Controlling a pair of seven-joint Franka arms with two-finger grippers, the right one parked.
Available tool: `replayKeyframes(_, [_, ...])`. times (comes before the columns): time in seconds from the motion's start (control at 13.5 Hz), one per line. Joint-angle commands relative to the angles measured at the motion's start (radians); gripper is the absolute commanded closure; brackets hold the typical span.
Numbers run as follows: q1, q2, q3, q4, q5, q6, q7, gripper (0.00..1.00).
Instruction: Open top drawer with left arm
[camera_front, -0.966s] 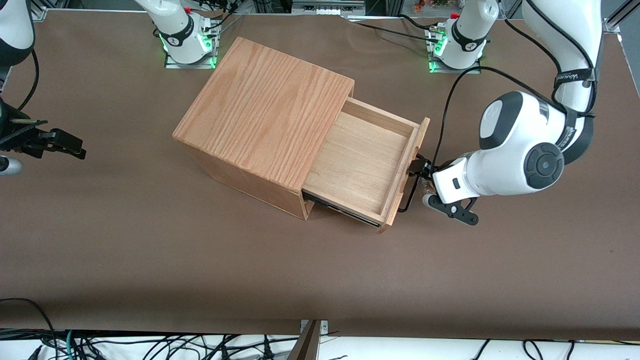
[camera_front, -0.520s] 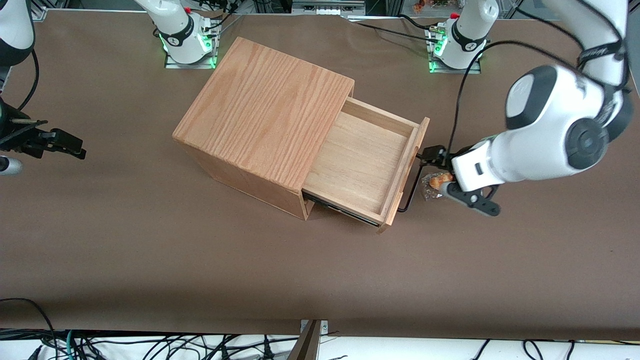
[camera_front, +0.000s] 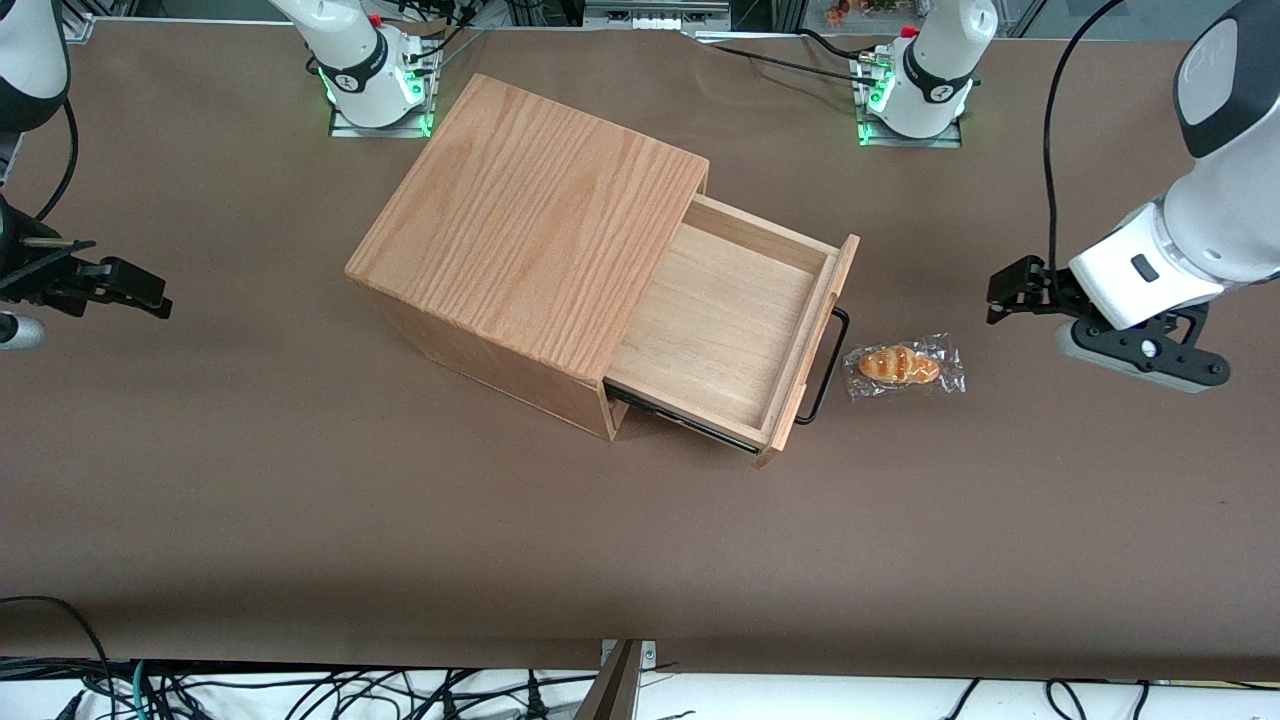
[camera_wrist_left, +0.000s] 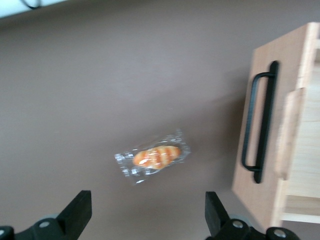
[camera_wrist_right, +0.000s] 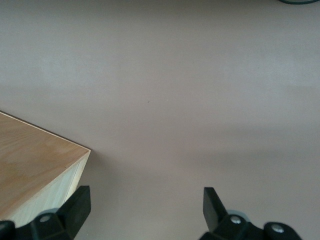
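Note:
The top drawer (camera_front: 725, 335) of the oak-grain wooden box (camera_front: 530, 230) stands pulled out and shows an empty light-wood floor. Its thin black wire handle (camera_front: 825, 370) runs along the flat front and also shows in the left wrist view (camera_wrist_left: 260, 122). The left arm (camera_front: 1200, 230) is raised toward the working arm's end of the table. Its black gripper (camera_front: 1010, 290) is open and empty, well away from the handle. In the left wrist view the gripper (camera_wrist_left: 147, 215) hangs with its fingers wide apart above the brown table.
A small bread roll in clear wrap (camera_front: 903, 366) lies on the brown table (camera_front: 300, 480) between the drawer front and the gripper; it also shows in the left wrist view (camera_wrist_left: 154, 157). Two arm bases (camera_front: 910, 80) stand farther from the camera than the box.
The gripper has let go of the handle and drawn away from the drawer, rising toward the working arm's end. The wrapped roll it was covering now shows. The drawer has not moved.

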Motion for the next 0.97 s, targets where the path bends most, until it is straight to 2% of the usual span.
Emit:
replayKeyframes(0.0, [-0.002, -0.037, -0.006, -0.006, 0.059, -0.064, -0.011, 0.0])
replayKeyframes(0.22, [0.053, -0.072, 0.014, -0.047, 0.007, -0.003, -0.011, 0.0])
replayKeyframes(0.37, [0.062, -0.146, 0.017, -0.156, -0.029, 0.055, -0.014, 0.0])
replayKeyframes(0.59, [0.064, -0.27, 0.017, -0.364, -0.03, 0.156, -0.028, 0.0])
replayKeyframes(0.89, [0.064, -0.286, 0.017, -0.385, -0.029, 0.152, -0.049, 0.0])
